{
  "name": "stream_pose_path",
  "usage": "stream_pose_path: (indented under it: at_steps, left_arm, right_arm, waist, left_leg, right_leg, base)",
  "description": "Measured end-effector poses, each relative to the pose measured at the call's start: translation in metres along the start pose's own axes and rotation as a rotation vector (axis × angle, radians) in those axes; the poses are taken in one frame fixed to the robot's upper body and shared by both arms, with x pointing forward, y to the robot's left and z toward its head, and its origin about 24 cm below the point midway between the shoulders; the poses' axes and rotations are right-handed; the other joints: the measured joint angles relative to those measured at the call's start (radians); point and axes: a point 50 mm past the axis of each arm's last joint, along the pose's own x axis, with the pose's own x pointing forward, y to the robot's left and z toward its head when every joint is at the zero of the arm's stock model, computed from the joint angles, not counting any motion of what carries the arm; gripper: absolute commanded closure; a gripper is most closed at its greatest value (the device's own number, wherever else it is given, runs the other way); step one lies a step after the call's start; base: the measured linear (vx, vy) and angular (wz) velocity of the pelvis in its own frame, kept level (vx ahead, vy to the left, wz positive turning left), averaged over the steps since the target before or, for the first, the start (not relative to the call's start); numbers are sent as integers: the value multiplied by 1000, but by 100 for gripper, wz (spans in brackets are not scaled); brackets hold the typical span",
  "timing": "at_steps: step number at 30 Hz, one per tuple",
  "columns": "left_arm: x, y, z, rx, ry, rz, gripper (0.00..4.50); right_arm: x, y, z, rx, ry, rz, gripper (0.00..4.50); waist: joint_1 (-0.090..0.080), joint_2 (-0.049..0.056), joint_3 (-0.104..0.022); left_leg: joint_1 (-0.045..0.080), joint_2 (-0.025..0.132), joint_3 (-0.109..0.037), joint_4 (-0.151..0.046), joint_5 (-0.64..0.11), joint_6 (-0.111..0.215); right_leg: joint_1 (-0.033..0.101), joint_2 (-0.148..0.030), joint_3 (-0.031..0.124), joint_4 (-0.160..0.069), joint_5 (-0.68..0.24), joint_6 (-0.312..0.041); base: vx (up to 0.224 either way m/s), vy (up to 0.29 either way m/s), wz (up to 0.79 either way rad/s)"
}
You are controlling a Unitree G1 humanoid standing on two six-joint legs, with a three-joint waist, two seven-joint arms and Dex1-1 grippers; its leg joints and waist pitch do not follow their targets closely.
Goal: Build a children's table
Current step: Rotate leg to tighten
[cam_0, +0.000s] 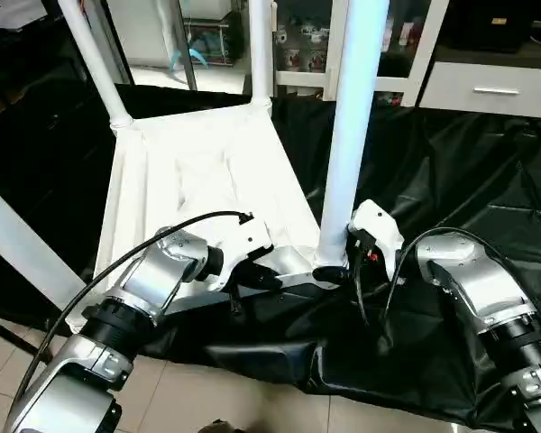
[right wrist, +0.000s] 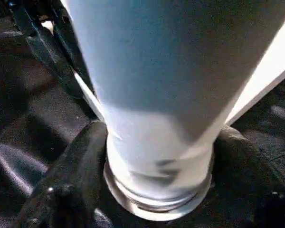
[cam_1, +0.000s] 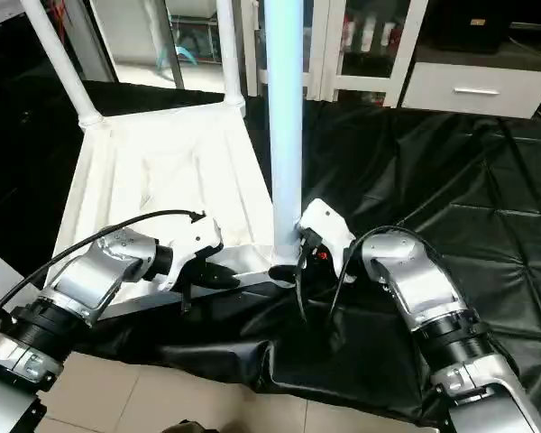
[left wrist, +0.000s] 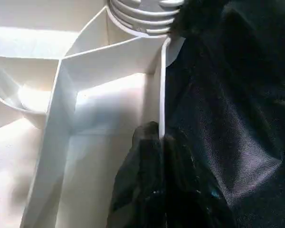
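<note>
Right tool (cam_0: 335, 267) clamped round base of nearest leg (cam_0: 350, 126), at threaded socket on near corner of inverted white table (cam_0: 207, 171). Left tool (left wrist: 154, 180) pinched on near rim beside it, steadying. Judged light, stiff, smooth plastic; tapered tube likely slippery, so best gripped low at collar. Four legs counted: one near right, one near left (cam_0: 22, 248), two at far corners. Black sheet (cam_0: 451, 171) beneath.

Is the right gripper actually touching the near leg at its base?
Touching. The right wrist view shows the right gripper's black fingers pressed on either side of the leg just above its threaded end.
</note>
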Motion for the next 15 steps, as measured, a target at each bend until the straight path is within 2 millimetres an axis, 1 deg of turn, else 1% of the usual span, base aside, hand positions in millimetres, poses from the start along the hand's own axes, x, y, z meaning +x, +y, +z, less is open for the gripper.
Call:
stream_pose_path:
  at_steps: [1,3,12,15]
  left_arm:
    - [0,0,0,-2,-1,0,450]
    - [1,0,0,-5,-2,1,450]
    - [3,1,-1,-44,-20,15,450]
    - [9,3,0,-92,-51,58,450]
  right_arm:
    - [0,0,0,0,-1,2,161]
    - [0,0,-1,1,-1,2,171]
    - [3,-1,-4,49,-42,-34,178]
    - [10,-4,-9,117,-92,-123,178]
  waist:
    - [0,0,0]
    - [0,0,0]
    - [-1,0,0]
    - [-9,-1,-1]
  left_leg:
    - [0,0,0,0,0,0]
    - [0,0,0,1,0,0]
    - [1,0,0,2,0,0]
    - [4,0,0,2,-2,-4]
  right_leg:
    - [0,0,0,0,0,0]
    - [0,0,0,0,0,0]
    - [0,0,1,2,0,0]
    - [2,0,1,3,1,-1]
  base:
    - [0,0,0]
    - [0,0,0]
    - [0,0,0]
    - [0,0,0]
